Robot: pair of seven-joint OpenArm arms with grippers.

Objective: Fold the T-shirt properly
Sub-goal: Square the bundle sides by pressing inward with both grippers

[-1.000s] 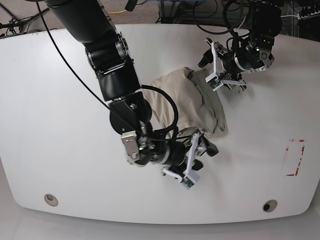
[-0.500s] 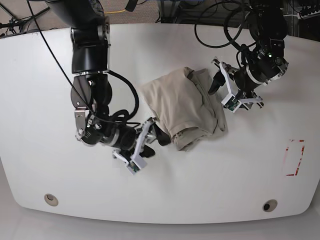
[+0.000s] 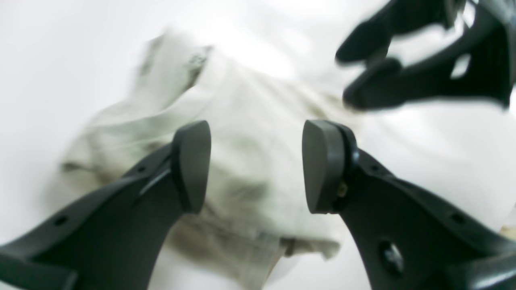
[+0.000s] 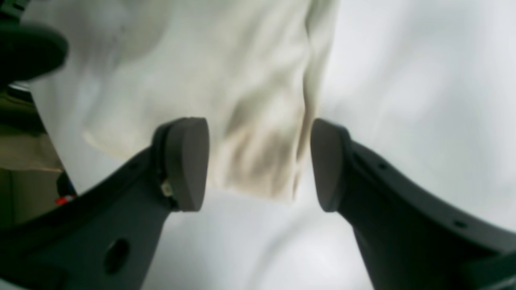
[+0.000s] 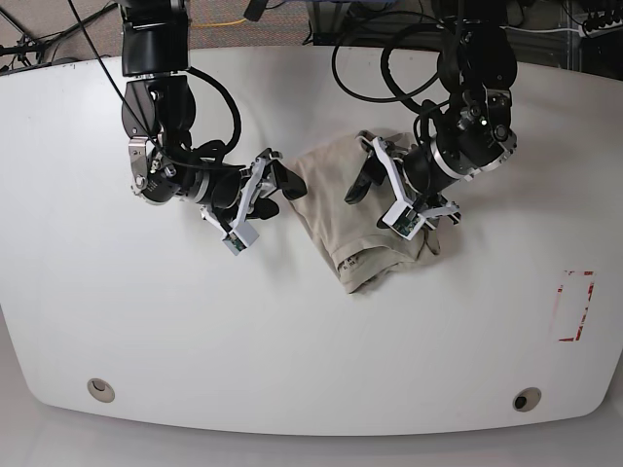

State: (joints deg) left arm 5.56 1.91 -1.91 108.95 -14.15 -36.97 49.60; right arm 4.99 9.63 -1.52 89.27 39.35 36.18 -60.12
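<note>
A white table (image 5: 311, 341) with rounded corners fills the overhead base view. Nearest the viewer along its front edge sit two small round fittings, one (image 5: 98, 389) at the left and one (image 5: 525, 400) at the right, and a red rectangular outline (image 5: 574, 306) is marked near the right edge. Around the middle of the table lies the T-shirt (image 5: 350, 209), a khaki-beige cloth bunched into a compact, wrinkled bundle, its narrower end pointing toward the front edge. The right gripper (image 5: 261, 199) hangs just beside the shirt's left edge, its jaws spread apart and empty; in its wrist view the two dark fingers (image 4: 185, 161) frame the cloth's edge with a clear gap between them, holding nothing. The left gripper (image 5: 389, 195) hovers over the shirt's right half, also with its jaws apart and nothing between them; its wrist view shows the blurred, creased fabric (image 3: 242, 169) between and below the parted pads, with the other gripper's dark fingers (image 3: 383, 80) blurred at the top right. Neither gripper touches the cloth. Farther back, both black arms rise toward the rear of the table, trailing looped black cables (image 5: 389, 58), and beyond the table edge more cables and dark equipment lie on the floor.
</note>
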